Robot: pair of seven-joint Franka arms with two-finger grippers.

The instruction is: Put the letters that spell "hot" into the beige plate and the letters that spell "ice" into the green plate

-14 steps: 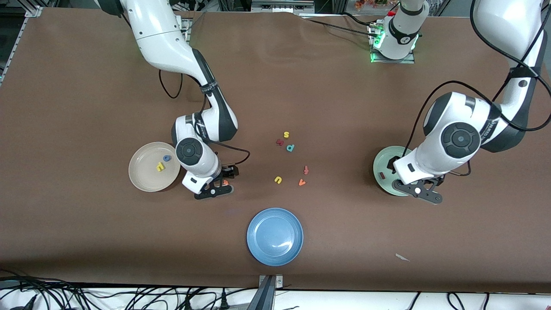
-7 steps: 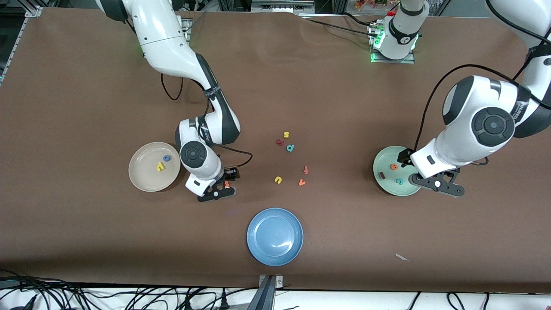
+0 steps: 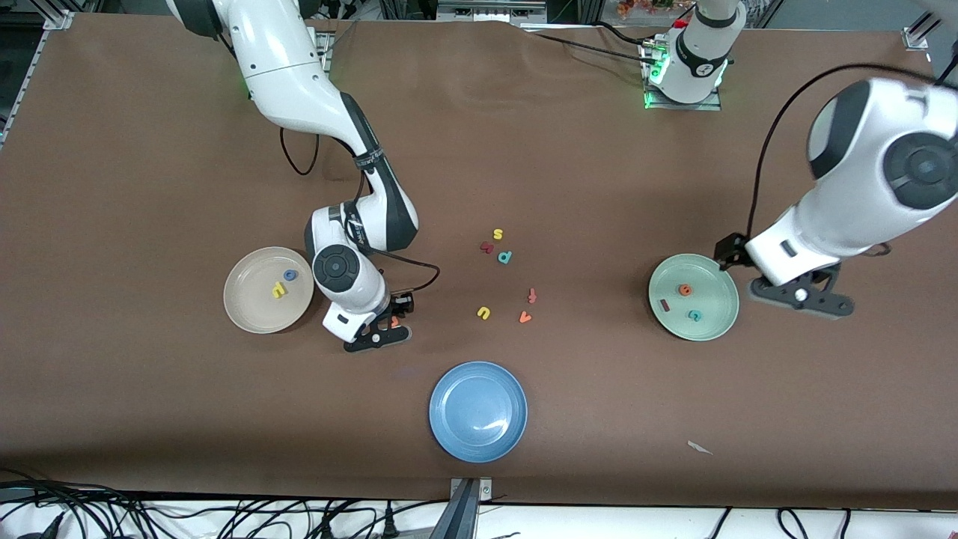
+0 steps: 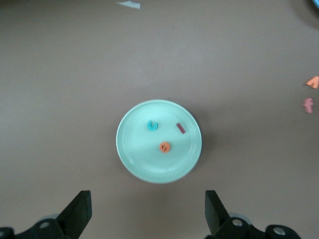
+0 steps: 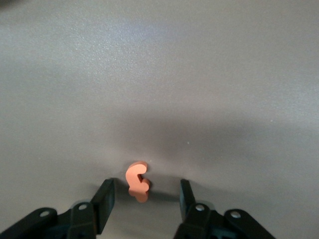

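Observation:
The orange t [image 5: 138, 182] lies flat on the brown table beside the beige plate [image 3: 251, 311]. My right gripper [image 5: 146, 199] is down around it, open, with a gap on each side of the letter. From the front the t [image 3: 394, 322] peeks out by the right gripper [image 3: 382, 329]. A yellow h [image 3: 279, 290] and a blue o [image 3: 290, 275] lie in the beige plate. The green plate [image 3: 715, 288] holds an orange e [image 3: 684, 289], a dark red i [image 3: 664, 305] and a teal c [image 3: 694, 315]. My left gripper [image 3: 801, 296] hangs open and empty beside the green plate [image 4: 144, 159].
A blue plate [image 3: 460, 393] sits near the front edge. Loose letters lie mid-table: yellow s [image 3: 498, 235], dark red letter [image 3: 486, 247], teal p [image 3: 505, 257], red hooked letter [image 3: 532, 296], yellow u [image 3: 483, 313], orange v [image 3: 525, 317]. A white scrap [image 3: 700, 448] lies toward the left arm's end.
The left arm has risen and swung off the green plate toward its own end, uncovering the three letters. The right gripper's fingers have narrowed around the orange t.

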